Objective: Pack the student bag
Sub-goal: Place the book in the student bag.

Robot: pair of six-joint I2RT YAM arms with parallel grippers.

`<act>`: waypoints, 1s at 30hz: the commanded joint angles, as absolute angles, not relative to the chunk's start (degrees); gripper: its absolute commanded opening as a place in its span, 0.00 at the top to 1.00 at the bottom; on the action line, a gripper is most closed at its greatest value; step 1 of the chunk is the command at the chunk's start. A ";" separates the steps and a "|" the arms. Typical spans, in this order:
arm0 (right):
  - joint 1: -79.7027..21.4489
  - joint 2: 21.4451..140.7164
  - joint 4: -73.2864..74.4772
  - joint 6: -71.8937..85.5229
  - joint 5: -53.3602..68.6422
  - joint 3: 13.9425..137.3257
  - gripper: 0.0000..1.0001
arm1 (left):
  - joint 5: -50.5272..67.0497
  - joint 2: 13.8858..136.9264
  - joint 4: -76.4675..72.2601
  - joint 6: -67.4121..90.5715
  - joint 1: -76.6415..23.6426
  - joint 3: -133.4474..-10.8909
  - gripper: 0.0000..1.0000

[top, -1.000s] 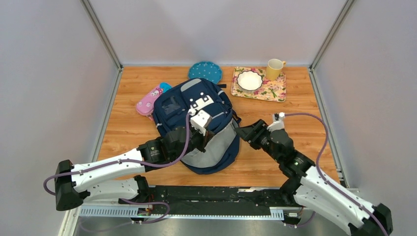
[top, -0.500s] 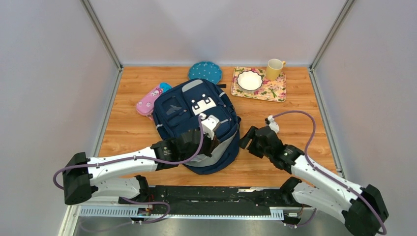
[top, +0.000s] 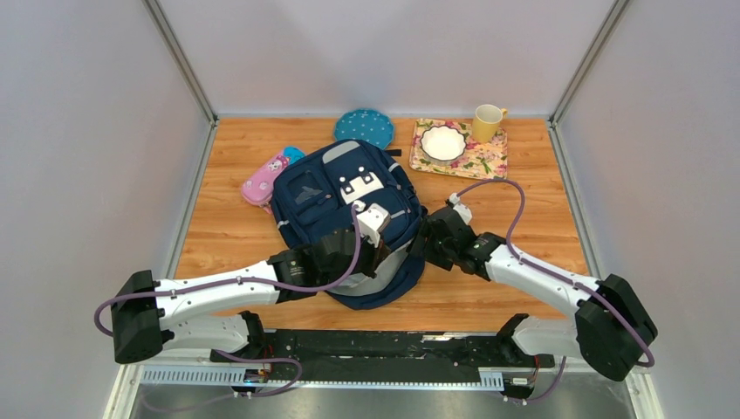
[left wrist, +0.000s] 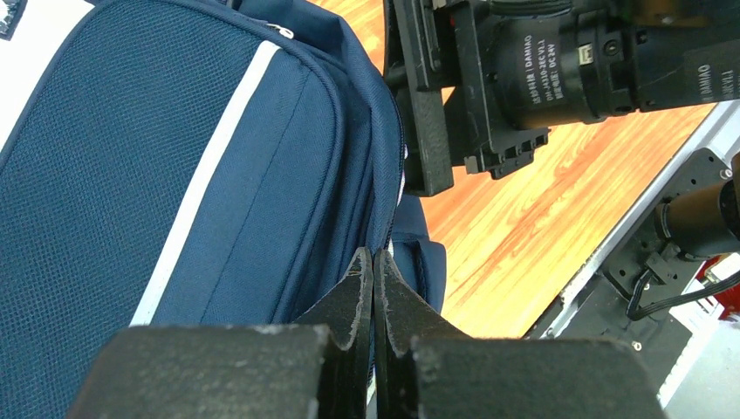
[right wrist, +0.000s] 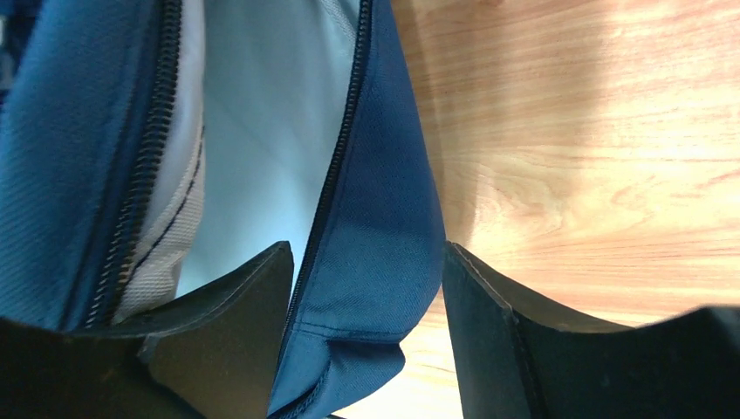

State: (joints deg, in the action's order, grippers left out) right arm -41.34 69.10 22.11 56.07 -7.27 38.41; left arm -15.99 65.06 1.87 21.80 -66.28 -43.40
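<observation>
Crowding student bag (top: 325, 196): pencil case (top: 262, 182), plate (top: 364, 127)

The student bag (left wrist: 174, 175) fills the left of the view: navy woven fabric with a pale stripe (left wrist: 214, 166) running diagonally and a zip along its upper edge. The left gripper (left wrist: 373, 257) rises from the bottom, its fingers (left wrist: 349, 301) pressed flat together, tips at the bag's side seam; whether fabric is pinched cannot be told. The right arm (left wrist: 558, 70), black, sits at upper right, a flat part of it just beside the bag's edge. Wooden worktop (left wrist: 524, 227) shows behind.
</observation>
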 commanded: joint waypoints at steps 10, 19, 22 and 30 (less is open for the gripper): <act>-42.19 73.74 18.54 56.34 -10.99 41.22 0.49 | -17.67 63.90 -1.23 21.36 -66.27 -44.83 1.00; -42.36 69.45 19.33 56.34 -11.86 38.94 0.78 | -17.40 64.60 -0.35 20.74 -66.18 -45.09 1.00; -42.19 67.94 19.34 55.99 -11.95 38.15 0.90 | -17.40 64.69 -0.35 20.65 -66.27 -45.18 1.00; -42.36 67.59 19.51 54.93 -10.72 37.44 1.00 | -17.67 65.30 -0.35 19.95 -66.27 -45.35 1.00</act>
